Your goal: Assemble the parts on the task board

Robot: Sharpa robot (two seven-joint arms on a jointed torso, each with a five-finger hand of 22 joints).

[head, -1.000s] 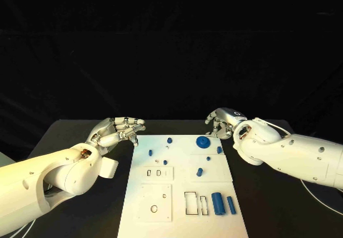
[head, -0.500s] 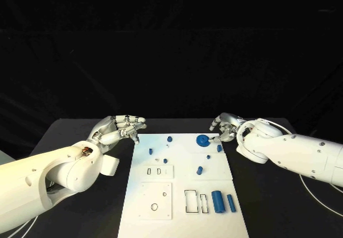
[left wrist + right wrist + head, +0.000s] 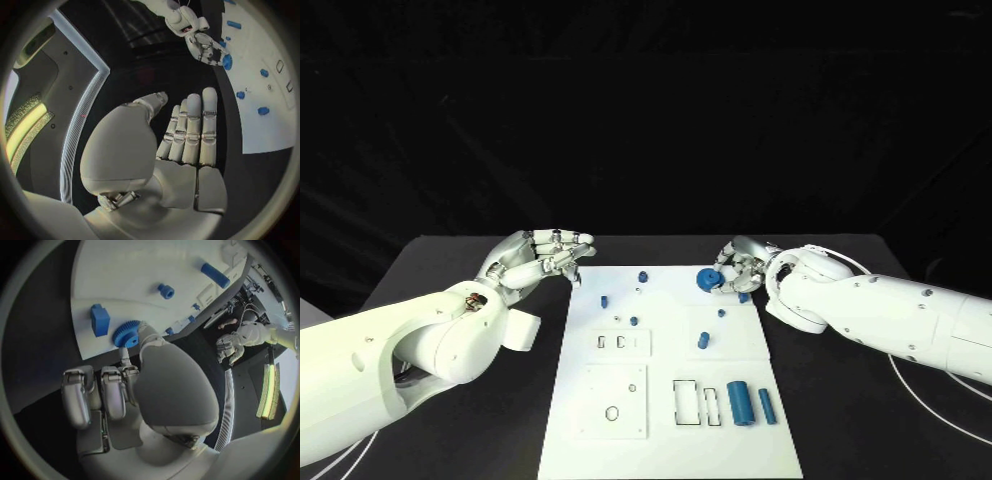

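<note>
The white task board (image 3: 733, 360) lies in the middle of the black table. A blue gear (image 3: 710, 279) lies near its far edge. My right hand (image 3: 741, 262) is at the gear's right side. In the right wrist view its thumb tip (image 3: 147, 333) touches the rim of the gear (image 3: 127, 333) while the other fingers (image 3: 94, 392) stay bent beside it. A blue block (image 3: 99, 319) sits right by the gear. My left hand (image 3: 542, 255) hovers off the board's far left corner, fingers (image 3: 190, 127) partly curled and together, holding nothing.
Small blue pegs (image 3: 604, 300) dot the far half of the board. Two blue cylinders (image 3: 740, 403) lie side by side near its right front, beside rectangular slots (image 3: 687, 402). A white square plate (image 3: 613, 402) with a hole sits front left.
My right hand has moved only a little beside the gear. The left hand has hardly moved. The camera has shifted slightly.
</note>
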